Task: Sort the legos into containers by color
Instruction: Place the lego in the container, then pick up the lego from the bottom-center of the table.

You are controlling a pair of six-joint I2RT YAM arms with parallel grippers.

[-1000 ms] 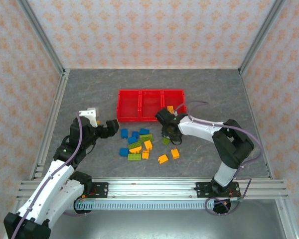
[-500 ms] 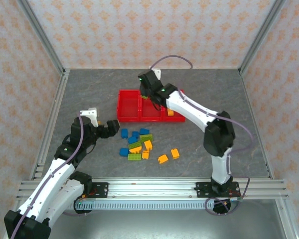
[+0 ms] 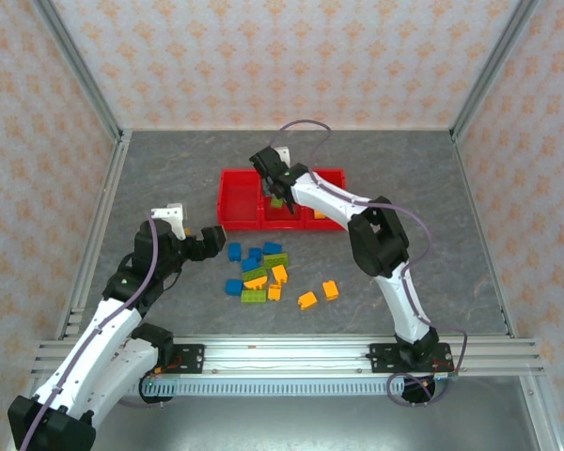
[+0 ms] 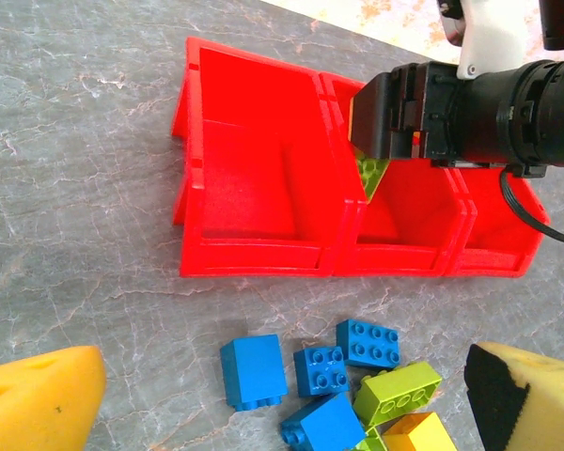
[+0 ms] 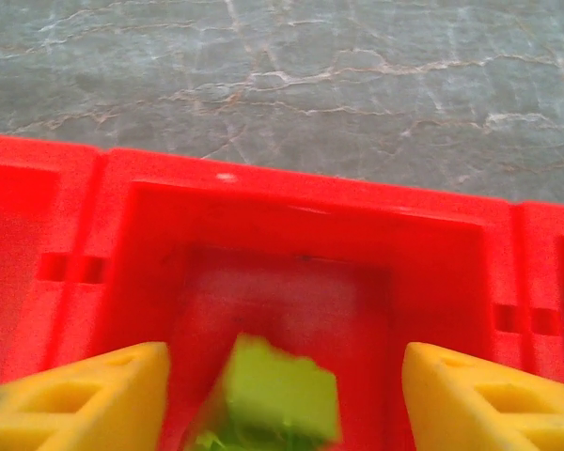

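Green brick (image 5: pixel 277 395) between parted right fingers (image 5: pixel 85 399), touching neither, over middle bin (image 5: pixel 305 211)

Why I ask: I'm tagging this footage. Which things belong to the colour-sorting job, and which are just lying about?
Job:
- red containers
- loose legos in front of them
- green lego over the middle container
- right pincer, open around it
- left pincer, open

Just there:
- grey table
- patterned walls
- aluminium rail

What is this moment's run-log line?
right gripper: open over middle red plastic bin | lime green studded brick: loose between the jaws, blurred | left gripper: open beside loose bricks
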